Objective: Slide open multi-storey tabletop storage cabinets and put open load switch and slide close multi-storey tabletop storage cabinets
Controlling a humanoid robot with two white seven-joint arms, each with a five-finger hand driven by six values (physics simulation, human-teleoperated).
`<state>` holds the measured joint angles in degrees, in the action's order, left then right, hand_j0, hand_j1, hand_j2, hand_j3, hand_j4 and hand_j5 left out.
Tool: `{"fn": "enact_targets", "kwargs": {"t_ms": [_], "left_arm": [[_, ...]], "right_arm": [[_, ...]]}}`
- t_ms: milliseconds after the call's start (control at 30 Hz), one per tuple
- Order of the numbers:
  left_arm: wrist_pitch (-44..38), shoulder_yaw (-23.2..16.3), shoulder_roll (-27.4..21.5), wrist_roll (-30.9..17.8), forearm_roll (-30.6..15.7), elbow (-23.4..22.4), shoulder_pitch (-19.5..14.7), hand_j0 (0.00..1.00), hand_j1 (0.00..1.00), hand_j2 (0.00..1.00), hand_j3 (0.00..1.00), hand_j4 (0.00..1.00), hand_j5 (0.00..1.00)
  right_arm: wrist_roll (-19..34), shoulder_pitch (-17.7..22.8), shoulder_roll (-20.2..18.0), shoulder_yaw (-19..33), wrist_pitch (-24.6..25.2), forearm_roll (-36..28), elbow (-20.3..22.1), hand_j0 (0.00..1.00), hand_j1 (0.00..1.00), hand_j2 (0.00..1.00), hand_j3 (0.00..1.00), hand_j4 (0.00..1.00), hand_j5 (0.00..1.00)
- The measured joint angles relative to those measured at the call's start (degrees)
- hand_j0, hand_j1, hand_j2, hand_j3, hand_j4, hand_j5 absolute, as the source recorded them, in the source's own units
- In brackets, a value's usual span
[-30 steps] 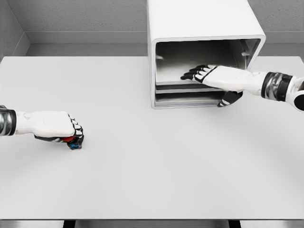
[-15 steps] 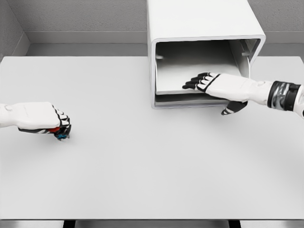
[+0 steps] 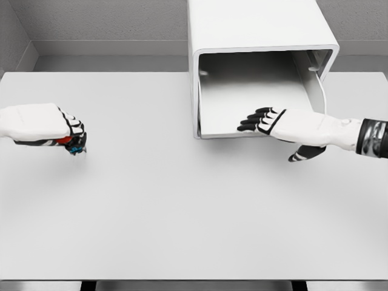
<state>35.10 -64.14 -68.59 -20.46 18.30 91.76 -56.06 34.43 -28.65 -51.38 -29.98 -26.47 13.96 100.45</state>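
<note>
Grey walls w/ a pale ledge behind; big white desk (image 3: 182, 212) fills most of the head view, only view given.

Head view, landmark = cabinet (image 3: 257, 36), white box at desk's far edge, right of centre, open face toward robot.
- Drawer tray (image 3: 254, 106): 1.0 s ago barely out, lower tiers visible under it in the cabinet mouth. Now pulled well fwd, its front lip hides those tiers. So slide-open step looks mostly done, maybe finished.
- Right hand (image 3: 285, 124): at tray's front lip, right part of cabinet mouth. Fingers (image 3: 254, 120) extended, lying flat on tray floor, thumb hanging below the lip – hooking/pinching the lip, not a closed fist. Has retreated toward robot together w/ the tray over the last sec. Arm comes in from right edge.
- Left hand (image 3: 45, 124): far left of cabinet, well apart from it. Fist curled tight around load switch (image 3: 74, 144); only red + blue bits poke out under the knuckles. Has risen and pulled back toward left edge since 1.0 s ago; switch appears lifted off desk, faint shadow below, but can't be sure of clearance.

Meaning for task: switch already in grasp, tray open enough to take it. Next prob. carry switch rightward across desk to the tray, drop in, then push tray shut. Risk: right hand sits in the tray where the switch should land, may need to clear first.
</note>
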Motion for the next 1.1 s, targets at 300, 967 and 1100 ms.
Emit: {"fn": "enact_targets", "kwargs": {"t_ms": [300, 967, 1100], "left_arm": [[0.00, 1.68, -0.09, 0.03, -5.80, -0.05, -4.14, 0.36, 0.36, 0.36, 0.36, 0.36, 0.36], [0.02, 2.81, -0.21, 0.05, -8.13, 0.00, -5.11, 0.36, 0.36, 0.36, 0.36, 0.36, 0.36], [0.05, 3.18, 0.05, 0.04, -8.09, 0.45, -6.43, 0.36, 0.36, 0.36, 0.36, 0.36, 0.36]], "right_arm": [[0.47, 2.02, -1.69, 3.08, -2.97, 1.72, 0.20, 1.00, 1.00, 1.00, 1.00, 1.00, 1.00], [0.57, 10.46, -6.12, 13.78, -8.66, -2.23, 0.20, 1.00, 1.00, 1.00, 1.00, 1.00, 1.00], [0.60, 13.53, -6.99, 18.09, -8.38, -6.14, 0.31, 1.00, 1.00, 1.00, 1.00, 1.00, 1.00]]}}
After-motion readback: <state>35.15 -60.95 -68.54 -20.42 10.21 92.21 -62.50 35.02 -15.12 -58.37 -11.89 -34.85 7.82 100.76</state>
